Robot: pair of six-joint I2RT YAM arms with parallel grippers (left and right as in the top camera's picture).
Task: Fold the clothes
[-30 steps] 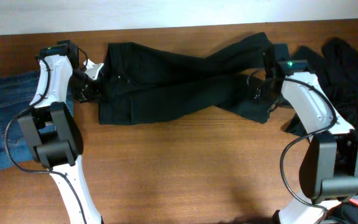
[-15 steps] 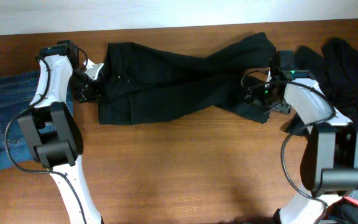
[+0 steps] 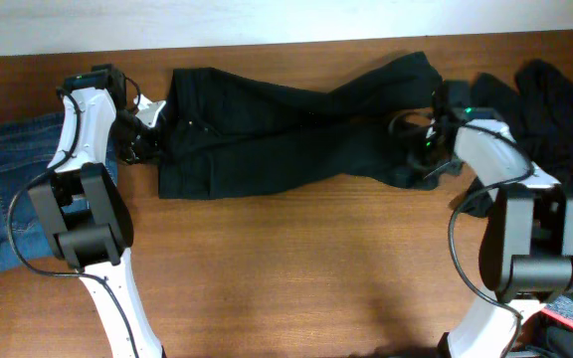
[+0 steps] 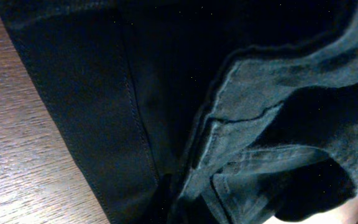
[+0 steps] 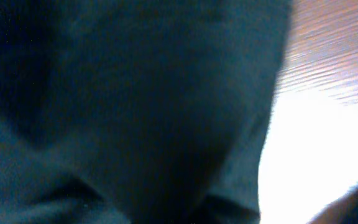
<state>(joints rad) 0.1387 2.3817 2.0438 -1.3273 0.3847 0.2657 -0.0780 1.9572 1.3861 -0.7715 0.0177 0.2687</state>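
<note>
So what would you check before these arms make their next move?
1. Left claw shut on the black trousers at the waist: ok.
2. Right claw shut on the leg end: ok.
3. Both legs caught in the right claw: cannot tell.
4. Trousers lying flat: not ok, twisted and rumpled.
5. Bare table in front for folding: ok.
6. Blue jeans apart from the trousers: ok.

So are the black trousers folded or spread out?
Spread out: the black trousers lie stretched full length across the table, not doubled over.
</note>
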